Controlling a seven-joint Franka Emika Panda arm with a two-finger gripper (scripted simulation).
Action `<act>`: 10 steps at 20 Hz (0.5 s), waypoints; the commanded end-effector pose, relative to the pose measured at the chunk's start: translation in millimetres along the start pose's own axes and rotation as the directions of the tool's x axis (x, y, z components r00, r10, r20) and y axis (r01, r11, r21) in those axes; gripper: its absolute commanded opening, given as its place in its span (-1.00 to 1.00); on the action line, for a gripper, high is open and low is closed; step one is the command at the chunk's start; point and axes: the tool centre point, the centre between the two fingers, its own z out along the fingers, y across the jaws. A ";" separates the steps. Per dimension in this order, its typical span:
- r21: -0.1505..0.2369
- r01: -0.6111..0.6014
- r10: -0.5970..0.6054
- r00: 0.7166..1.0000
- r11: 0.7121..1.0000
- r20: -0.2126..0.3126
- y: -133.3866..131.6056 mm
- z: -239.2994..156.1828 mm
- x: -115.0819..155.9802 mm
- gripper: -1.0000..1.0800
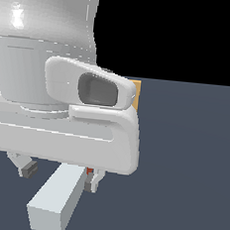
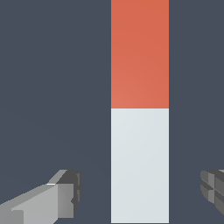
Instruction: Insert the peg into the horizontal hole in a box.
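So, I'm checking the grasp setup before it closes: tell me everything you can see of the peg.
The peg is a long, square-sectioned bar with flat matte faces: one section orange-red, the other pale grey-white, meeting at a sharp straight line. It lies flat on the dark floor. In the wrist view it runs between the two fingers, which stand apart from it on either side with clear gaps, so nothing grips it. In the exterior view its pale end juts out from under the arm; the rest is hidden but for a sliver of orange-red.
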 end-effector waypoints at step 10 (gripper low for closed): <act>0.000 0.001 -0.001 1.000 1.000 -0.001 0.3 36.5 -0.7 0.92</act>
